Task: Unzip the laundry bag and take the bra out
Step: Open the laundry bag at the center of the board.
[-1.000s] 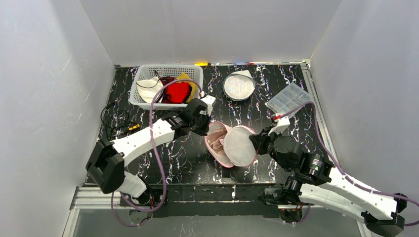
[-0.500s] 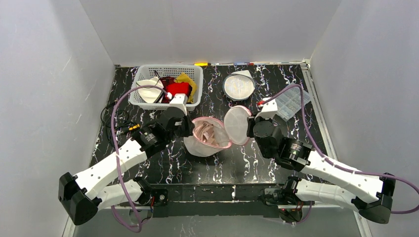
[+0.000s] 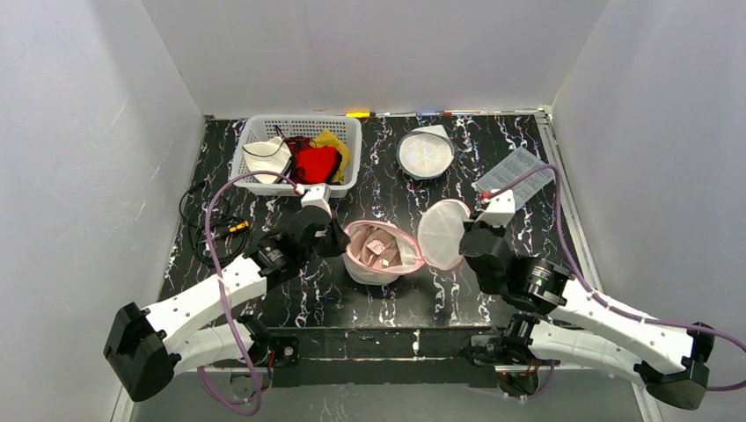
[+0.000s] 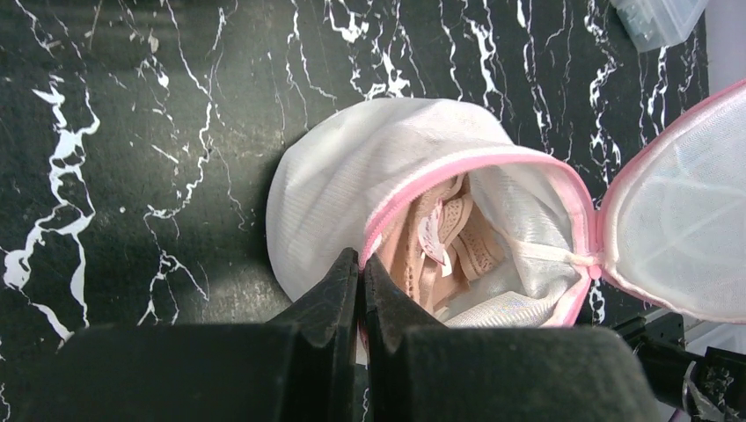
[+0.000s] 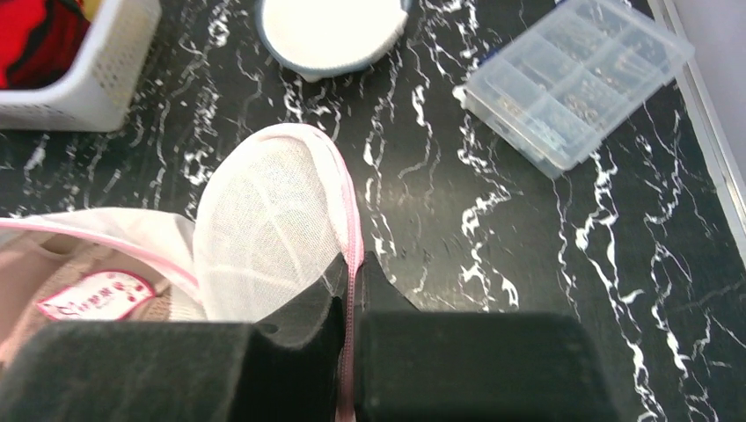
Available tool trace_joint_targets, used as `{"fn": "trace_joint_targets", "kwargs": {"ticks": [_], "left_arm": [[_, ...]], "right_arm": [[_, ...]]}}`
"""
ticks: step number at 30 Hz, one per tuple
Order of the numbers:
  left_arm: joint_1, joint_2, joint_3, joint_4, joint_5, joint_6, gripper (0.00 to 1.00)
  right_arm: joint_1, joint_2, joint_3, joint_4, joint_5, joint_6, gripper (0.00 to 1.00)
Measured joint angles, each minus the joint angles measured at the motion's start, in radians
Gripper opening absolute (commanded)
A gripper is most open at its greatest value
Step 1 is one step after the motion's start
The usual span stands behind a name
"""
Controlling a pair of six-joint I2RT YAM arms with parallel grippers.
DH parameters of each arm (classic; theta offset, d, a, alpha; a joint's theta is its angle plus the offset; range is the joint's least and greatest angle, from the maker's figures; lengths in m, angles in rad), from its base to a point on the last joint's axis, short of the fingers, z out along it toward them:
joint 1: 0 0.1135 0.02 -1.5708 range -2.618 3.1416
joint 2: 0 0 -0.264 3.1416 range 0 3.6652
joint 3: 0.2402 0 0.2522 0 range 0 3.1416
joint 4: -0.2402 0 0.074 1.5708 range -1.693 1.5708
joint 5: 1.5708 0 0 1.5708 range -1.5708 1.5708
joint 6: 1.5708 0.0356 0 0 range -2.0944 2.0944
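Although it is unzipped, the one laundry bag [image 3: 368, 268] near the table's [image 3: 413, 303] middle holds one beige bra [image 3: 384, 251], which is folded and partly hidden by mesh. Its two halves lie left to right, with the mouth facing up. The left end effector [image 4: 361, 264] is closed, pinching the pink rim. The right end effector [image 5: 350, 277] is closed on the lid's rim.

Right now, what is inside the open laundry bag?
Inside the laundry bag lies a crumpled beige-pink bra with a white tag on top. The bag's mesh wall and pink rim cover part of it, so whether anything lies beneath cannot be told.
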Motion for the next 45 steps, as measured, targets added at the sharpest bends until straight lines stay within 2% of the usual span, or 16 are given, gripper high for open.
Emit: {"fn": "trace_joint_targets", "kwargs": {"ticks": [2, 6, 8, 10, 14, 19, 24, 29, 34, 38, 41, 45], "left_arm": [[0.0, -0.001, -0.014, 0.005, 0.013, -0.005, 0.0], [0.0, -0.002, -0.018, 0.01, 0.039, -0.004, 0.0], [0.0, -0.002, -0.018, 0.007, 0.044, -0.003, 0.0], [0.0, -0.004, -0.018, 0.007, 0.05, -0.002, 0.0], [0.0, -0.025, -0.029, 0.006, 0.056, 0.002, 0.0], [0.0, -0.043, -0.029, -0.006, 0.058, 0.011, 0.0], [0.0, -0.07, -0.032, -0.07, 0.032, 0.017, 0.0], [0.0, -0.105, -0.062, -0.109, 0.01, 0.023, 0.0], [0.0, -0.106, -0.08, -0.13, 0.003, 0.028, 0.0], [0.0, -0.108, -0.085, -0.131, -0.012, 0.026, 0.0], [0.0, -0.109, -0.098, -0.133, -0.024, 0.021, 0.0], [0.0, -0.105, -0.109, -0.144, -0.051, 0.01, 0.0]], "right_arm": [[0.0, -0.037, -0.032, -0.048, 0.0, 0.031, 0.27], [-0.001, -0.109, -0.042, -0.12, 0.004, 0.06, 0.56], [-0.001, -0.127, -0.03, -0.158, 0.004, 0.064, 0.65], [-0.002, -0.132, 0.003, -0.191, 0.002, 0.055, 0.7], [-0.002, -0.132, 0.083, -0.189, -0.055, -0.003, 0.7], [-0.004, -0.085, 0.123, -0.057, -0.309, -0.084, 0.67], [-0.004, 0.13, 0.08, 0.179, -0.581, -0.058, 0.66], [0.003, 0.317, -0.021, 0.368, -0.734, 0.01, 0.65], [0.026, 0.489, -0.016, 0.508, -0.776, 0.063, 0.68], [0.044, 0.557, -0.013, 0.546, -0.766, 0.09, 0.72], [0.057, 0.594, 0.002, 0.548, -0.745, 0.106, 0.82], [0.083, 0.642, 0.037, 0.55, -0.698, 0.108, 0.86]]}}
